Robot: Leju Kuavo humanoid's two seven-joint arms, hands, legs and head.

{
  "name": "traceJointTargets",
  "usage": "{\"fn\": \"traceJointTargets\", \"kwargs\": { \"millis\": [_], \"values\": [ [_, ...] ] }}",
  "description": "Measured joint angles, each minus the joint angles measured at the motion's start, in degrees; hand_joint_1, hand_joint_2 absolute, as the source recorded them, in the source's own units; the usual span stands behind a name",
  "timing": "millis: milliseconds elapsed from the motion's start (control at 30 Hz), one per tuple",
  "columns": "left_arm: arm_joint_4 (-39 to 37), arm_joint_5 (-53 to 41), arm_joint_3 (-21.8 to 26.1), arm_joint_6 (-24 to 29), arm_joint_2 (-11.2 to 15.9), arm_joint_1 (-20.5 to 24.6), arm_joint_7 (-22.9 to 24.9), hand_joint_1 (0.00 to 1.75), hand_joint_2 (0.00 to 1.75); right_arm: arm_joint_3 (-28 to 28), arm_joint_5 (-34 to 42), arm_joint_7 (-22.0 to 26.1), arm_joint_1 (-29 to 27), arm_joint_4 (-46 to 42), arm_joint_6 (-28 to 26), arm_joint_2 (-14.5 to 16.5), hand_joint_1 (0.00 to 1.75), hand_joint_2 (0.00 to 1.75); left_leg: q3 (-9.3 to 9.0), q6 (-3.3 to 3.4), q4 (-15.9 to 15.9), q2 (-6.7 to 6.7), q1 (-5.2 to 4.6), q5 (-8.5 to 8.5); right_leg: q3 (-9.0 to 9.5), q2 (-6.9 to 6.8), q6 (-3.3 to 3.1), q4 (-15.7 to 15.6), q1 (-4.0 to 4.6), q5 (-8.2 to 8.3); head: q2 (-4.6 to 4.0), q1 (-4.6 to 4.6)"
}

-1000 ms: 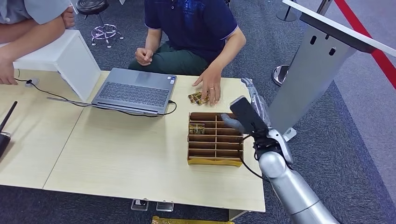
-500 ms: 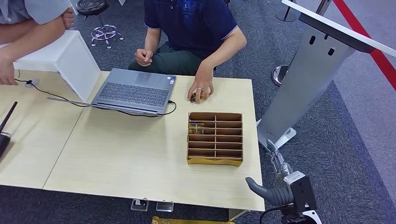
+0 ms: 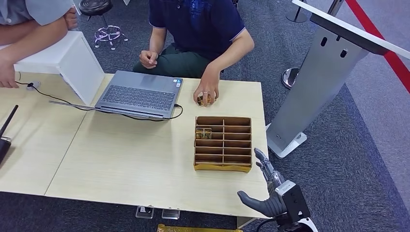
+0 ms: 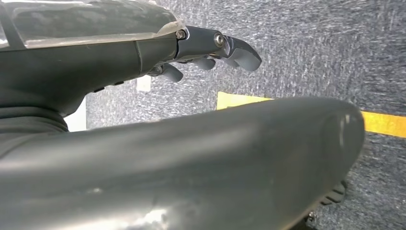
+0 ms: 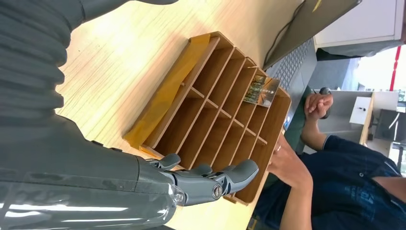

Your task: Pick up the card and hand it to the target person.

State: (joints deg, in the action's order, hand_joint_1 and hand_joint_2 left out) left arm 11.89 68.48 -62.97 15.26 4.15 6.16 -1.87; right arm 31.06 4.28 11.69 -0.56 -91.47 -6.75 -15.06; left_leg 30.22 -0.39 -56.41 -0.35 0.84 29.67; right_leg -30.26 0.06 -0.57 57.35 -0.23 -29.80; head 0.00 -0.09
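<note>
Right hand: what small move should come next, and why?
Probably reach forward over the wooden organizer toward the card standing in a far-left slot. The right hand is open and holds nothing, low at the table's near edge, and that card is untouched. The person's hand covers other cards beyond the organizer.

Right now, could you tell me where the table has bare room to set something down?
The widest bare patch lies between the laptop and the table's near edge, left of the wooden divider box. It is crowded behind the box, where a person's hand covers cards.
</note>
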Motion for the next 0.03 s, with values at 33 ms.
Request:
{"fn": "traceJointTargets", "kwargs": {
  "millis": [33],
  "values": [
    [0.0, 0.0, 0.0, 0.03, 0.0, 0.0, 0.1, 0.0, 0.0, 0.06, 0.03, -0.01, 0.04, 0.05, -0.01, 0.0, 0.0, 1.75, 0.0, 0.0, 0.0, 0.0, 0.0, 0.0, 0.0, 0.0, 0.0, 0.0, 0.0, 0.0, 0.0, 0.01]
  ]
}}
